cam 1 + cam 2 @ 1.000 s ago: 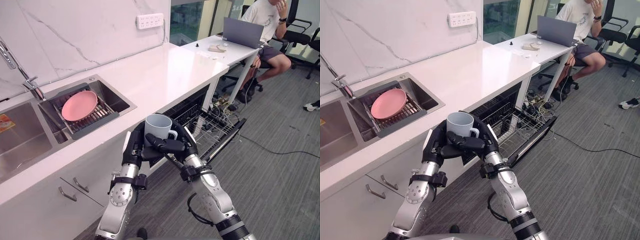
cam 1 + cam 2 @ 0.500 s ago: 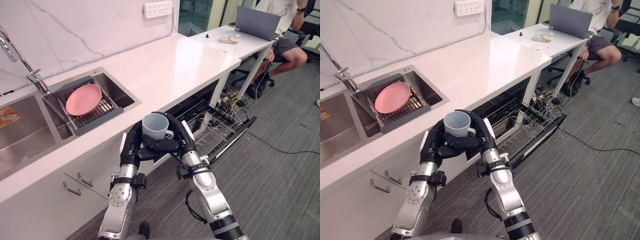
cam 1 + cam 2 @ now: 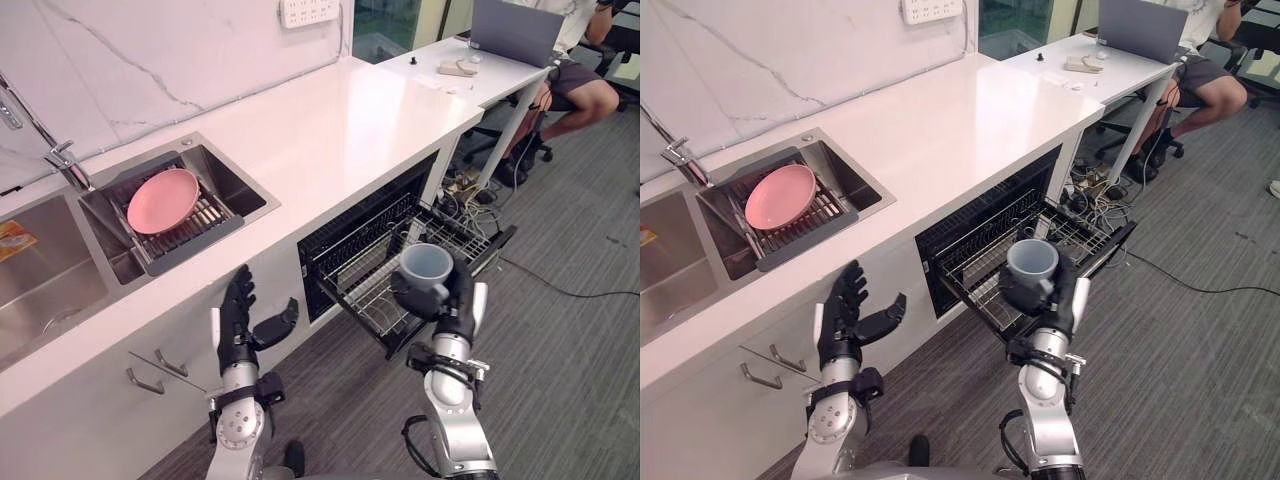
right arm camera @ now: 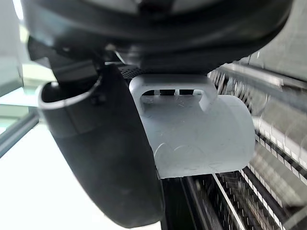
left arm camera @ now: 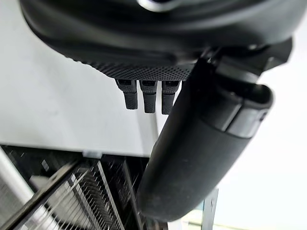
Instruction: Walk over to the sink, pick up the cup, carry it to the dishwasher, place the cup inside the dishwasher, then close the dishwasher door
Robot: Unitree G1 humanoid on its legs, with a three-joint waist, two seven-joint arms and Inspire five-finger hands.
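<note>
One cup, carried by a single hand above the open dishwasher.
The cup [image 3: 425, 265] is held upright over the pulled-out rack [image 3: 365, 295], with the right hand [image 3: 455, 305] closed about its body and no fingers threaded through the handle, as seen in the right wrist view. It is judged rigid, fairly light, smooth-glazed and so slippery, and breakable against the wire; the handle, with the wall beside it, is the surest hold. Half a second earlier it was cupped by both hands near the tabletop [image 3: 330, 130] edge; since then it has been swung over the rack, and the left hand [image 3: 240, 318] has been drawn back, spread and empty.
</note>
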